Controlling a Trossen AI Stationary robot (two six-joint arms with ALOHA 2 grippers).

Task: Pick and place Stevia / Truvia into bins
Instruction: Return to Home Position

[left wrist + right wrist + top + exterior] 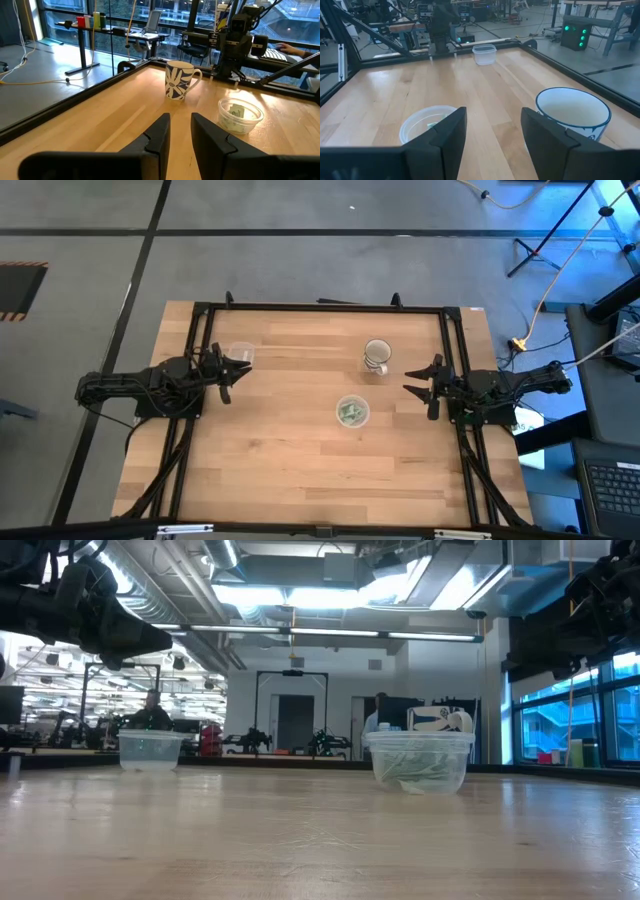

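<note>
Several pale green Stevia sachets [351,413] lie inside a clear plastic bin [352,411] that stands at the table's middle; they also show through the bin's wall [418,762] in the low view. A second clear bin [240,353] stands at the far left, and it looks empty [484,54]. My left gripper [238,375] hangs above the table's left edge beside that bin, its fingers [160,135] a small gap apart with nothing between them. My right gripper [412,382] hangs at the right edge, about half open and holding nothing.
A white mug with dark markings [376,358] stands upright on the table, far of the filled bin and nearer my right gripper [572,112]. A black frame [320,306] runs along the table's edges. Bare wood [300,470] stretches toward the near edge.
</note>
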